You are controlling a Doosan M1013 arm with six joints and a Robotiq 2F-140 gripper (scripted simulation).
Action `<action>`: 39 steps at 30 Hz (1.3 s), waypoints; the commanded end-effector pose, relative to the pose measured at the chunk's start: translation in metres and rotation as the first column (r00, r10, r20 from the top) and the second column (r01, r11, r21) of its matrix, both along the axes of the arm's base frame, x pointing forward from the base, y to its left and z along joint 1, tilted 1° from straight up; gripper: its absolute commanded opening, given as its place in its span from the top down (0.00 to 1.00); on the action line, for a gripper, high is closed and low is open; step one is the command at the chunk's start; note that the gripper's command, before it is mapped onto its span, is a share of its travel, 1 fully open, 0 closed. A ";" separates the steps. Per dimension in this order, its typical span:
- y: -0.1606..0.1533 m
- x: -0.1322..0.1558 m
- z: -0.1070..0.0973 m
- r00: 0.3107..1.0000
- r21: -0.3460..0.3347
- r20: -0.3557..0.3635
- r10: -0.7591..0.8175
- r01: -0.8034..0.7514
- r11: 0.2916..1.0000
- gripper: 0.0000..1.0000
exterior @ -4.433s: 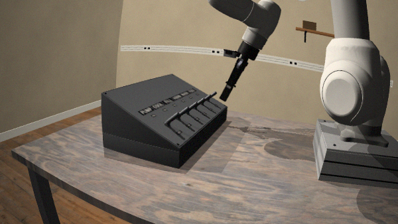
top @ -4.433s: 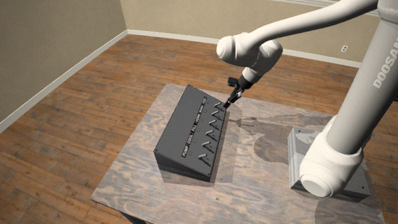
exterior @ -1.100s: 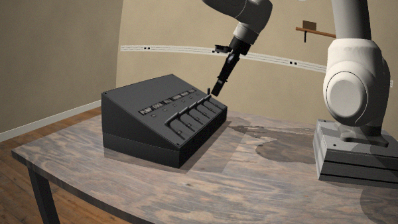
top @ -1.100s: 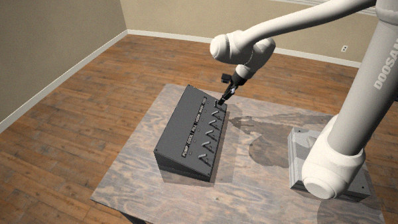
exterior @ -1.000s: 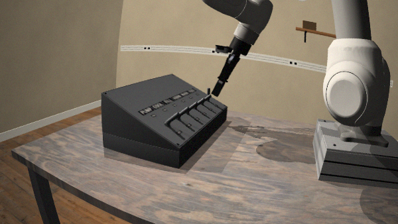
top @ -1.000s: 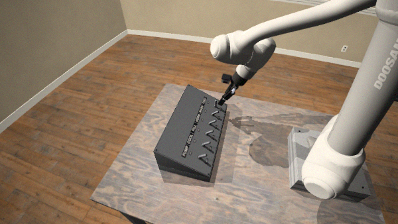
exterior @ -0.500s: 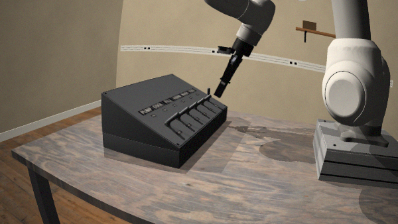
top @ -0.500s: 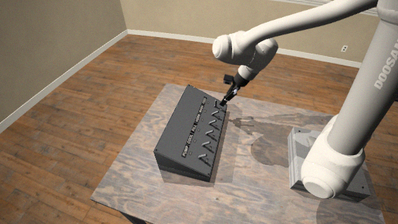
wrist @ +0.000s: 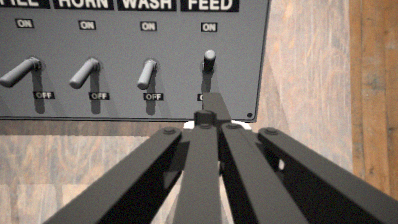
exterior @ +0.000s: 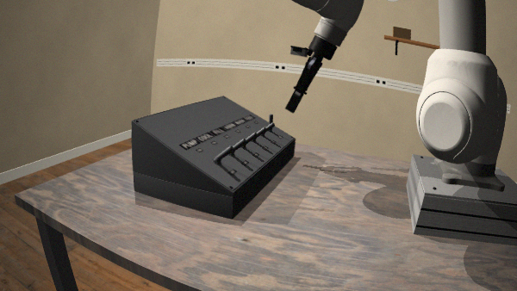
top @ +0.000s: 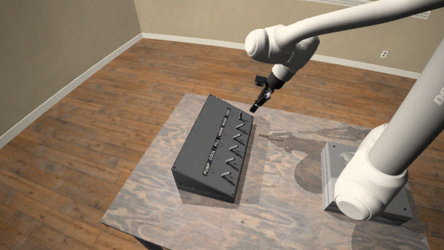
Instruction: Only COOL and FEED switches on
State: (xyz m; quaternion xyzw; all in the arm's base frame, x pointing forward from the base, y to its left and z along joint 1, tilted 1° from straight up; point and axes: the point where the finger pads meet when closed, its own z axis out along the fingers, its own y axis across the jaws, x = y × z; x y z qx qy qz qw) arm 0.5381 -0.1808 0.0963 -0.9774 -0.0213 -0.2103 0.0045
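Observation:
The dark grey sloped console [top: 201, 140] [exterior: 181, 125] [wrist: 125, 50] stands on the wooden table [top: 281, 211] [exterior: 310, 245]. It carries a row of lever switches labelled PUMP, COOL, FILL, HORN, WASH and FEED. The FEED lever [wrist: 209, 59] [exterior: 270, 119] [top: 243, 116] at the far end stands up toward ON. The WASH lever [wrist: 146, 74], the HORN lever [wrist: 84, 73] and the FILL lever [wrist: 20, 71] tilt toward OFF. The COOL lever [top: 231, 162] lies down like its neighbours. My gripper [top: 254, 108] [exterior: 291, 105] [wrist: 211, 107] is shut and empty. It hangs a little above and just off the FEED end of the console, touching nothing.
The arm's grey base block [top: 331, 166] [exterior: 457, 211] sits on the table's right side. The table's front edge runs below the console in the exterior view. A small wall shelf [exterior: 409, 40] hangs behind the arm.

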 end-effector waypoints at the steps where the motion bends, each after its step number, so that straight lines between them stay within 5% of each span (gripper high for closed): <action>1: 0.000 -0.009 0.022 1.000 0.000 0.000 0.000 0.000 1.000 0.90; 10: -0.001 -0.020 0.046 1.000 0.000 0.000 0.000 0.000 1.000 0.90; 21: 0.019 -0.019 0.046 1.000 0.001 -0.010 -0.001 0.001 1.000 0.90; 39: 0.190 -0.032 0.037 0.999 -0.009 -0.036 -0.006 0.006 1.000 0.90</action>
